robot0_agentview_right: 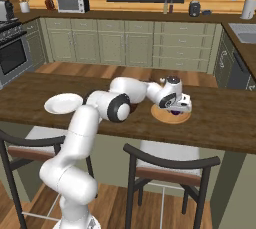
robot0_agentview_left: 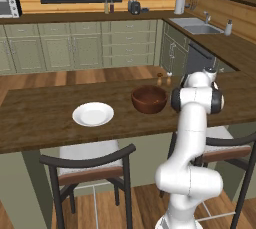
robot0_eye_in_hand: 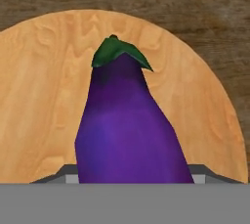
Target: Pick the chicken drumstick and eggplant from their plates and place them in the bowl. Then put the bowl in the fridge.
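A glossy purple eggplant (robot0_eye_in_hand: 127, 120) with a green cap lies on the tan-orange plate (robot0_eye_in_hand: 44, 71) on the wooden counter. My gripper (robot0_eye_in_hand: 134, 176) is down over it, one finger on each side of its thick end; whether they press on it I cannot tell. From the right base, the gripper (robot0_agentview_right: 175, 109) sits low on that plate (robot0_agentview_right: 159, 116), with a bit of the eggplant (robot0_agentview_right: 175, 113) showing under it. The dark wooden bowl (robot0_agentview_left: 149, 99) stands left of the arm and the white plate (robot0_agentview_left: 93, 114) lies bare further left. The chicken drumstick is partly in view in the bowl, and the fridge is out of view.
Two small shakers (robot0_agentview_left: 164, 79) stand behind the bowl. Chairs (robot0_agentview_left: 85, 163) (robot0_agentview_right: 170, 165) are pushed in under the counter's near edge. Across the aisle run cabinets, with a sink (robot0_agentview_left: 195, 25) at the back right.
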Tool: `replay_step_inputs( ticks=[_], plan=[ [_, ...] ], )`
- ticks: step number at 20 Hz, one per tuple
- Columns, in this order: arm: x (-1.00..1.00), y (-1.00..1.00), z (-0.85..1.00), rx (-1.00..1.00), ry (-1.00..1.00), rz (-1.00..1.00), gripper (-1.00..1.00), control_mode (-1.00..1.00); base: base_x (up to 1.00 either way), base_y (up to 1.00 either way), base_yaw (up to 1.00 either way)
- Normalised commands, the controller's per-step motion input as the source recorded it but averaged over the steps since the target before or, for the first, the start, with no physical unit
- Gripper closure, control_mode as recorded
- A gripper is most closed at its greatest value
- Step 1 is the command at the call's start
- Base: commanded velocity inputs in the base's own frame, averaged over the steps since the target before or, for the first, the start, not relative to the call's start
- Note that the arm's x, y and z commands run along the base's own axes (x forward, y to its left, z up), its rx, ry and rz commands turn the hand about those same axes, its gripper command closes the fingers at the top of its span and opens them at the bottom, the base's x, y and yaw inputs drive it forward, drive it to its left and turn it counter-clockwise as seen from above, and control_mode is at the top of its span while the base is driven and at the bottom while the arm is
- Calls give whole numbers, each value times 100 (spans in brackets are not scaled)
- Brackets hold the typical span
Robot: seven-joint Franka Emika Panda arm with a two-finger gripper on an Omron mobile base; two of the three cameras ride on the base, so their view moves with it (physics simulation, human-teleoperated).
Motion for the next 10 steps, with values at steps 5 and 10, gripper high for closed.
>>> replay_step_inputs(
  ticks=[5,10],
  plan=[
    [-68,49,62,1,0,15,100,-100,0,0,0],
    [-61,93,84,0,5,21,100,-100,0,0,0]
  ],
)
